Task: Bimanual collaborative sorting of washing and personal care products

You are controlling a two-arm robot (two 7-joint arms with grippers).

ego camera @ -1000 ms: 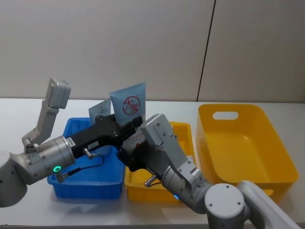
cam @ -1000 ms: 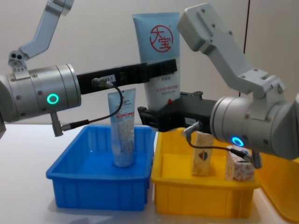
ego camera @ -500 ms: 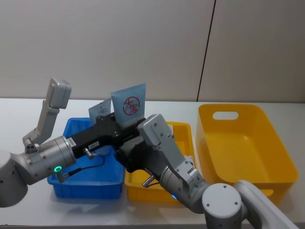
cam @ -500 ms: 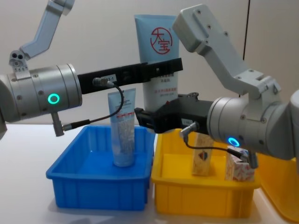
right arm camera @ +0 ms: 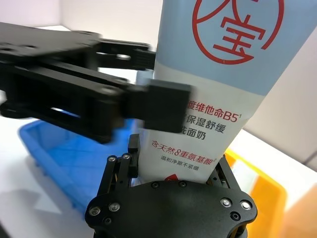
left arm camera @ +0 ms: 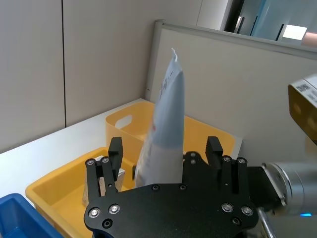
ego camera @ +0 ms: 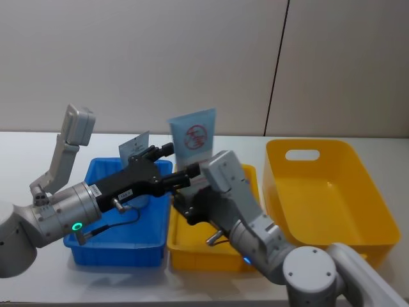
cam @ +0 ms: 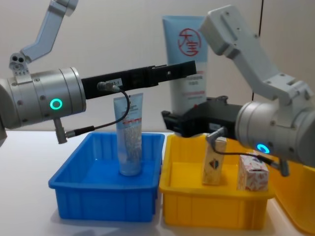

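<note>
Squeeze tube [cam: 186,64] has slid over above the small yellow tray [cam: 216,204], handoff looks done
Right gripper [right arm camera: 174,161] clamps its base, left gripper [left arm camera: 164,146] spread wide around it; next, I'd guess, right pulls it clear before any binning.

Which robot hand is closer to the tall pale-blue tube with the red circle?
Right. The right gripper grips the tall pale-blue tube low down; the left gripper is open, fingers either side of it higher up.

Head downward, chest level, wrists close on tube [right arm camera: 223,64]
</note>
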